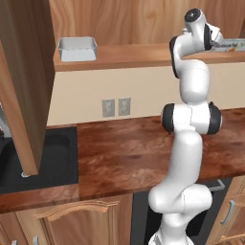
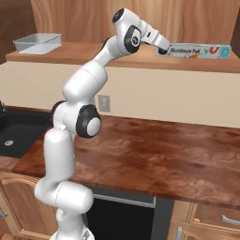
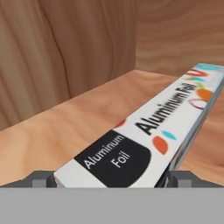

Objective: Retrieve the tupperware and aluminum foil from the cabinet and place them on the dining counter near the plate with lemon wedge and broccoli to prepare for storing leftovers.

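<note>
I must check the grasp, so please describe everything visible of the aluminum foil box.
The aluminum foil is a long, narrow box, seemingly of cardboard, white on top with a black label patch, "Aluminum Foil" print and coloured spots. It lies flat on the wooden cabinet shelf, closed. The gripper has its open jaws on either side of the near end, not yet closed.

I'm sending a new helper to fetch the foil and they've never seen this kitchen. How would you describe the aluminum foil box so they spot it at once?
Look at the open wooden cabinet above the wall counter and along its shelf. At the shelf's right end lies the aluminum foil, between the gripper fingers. Unlike the pale open tupperware at the left end, it is a long narrow printed box.
</note>
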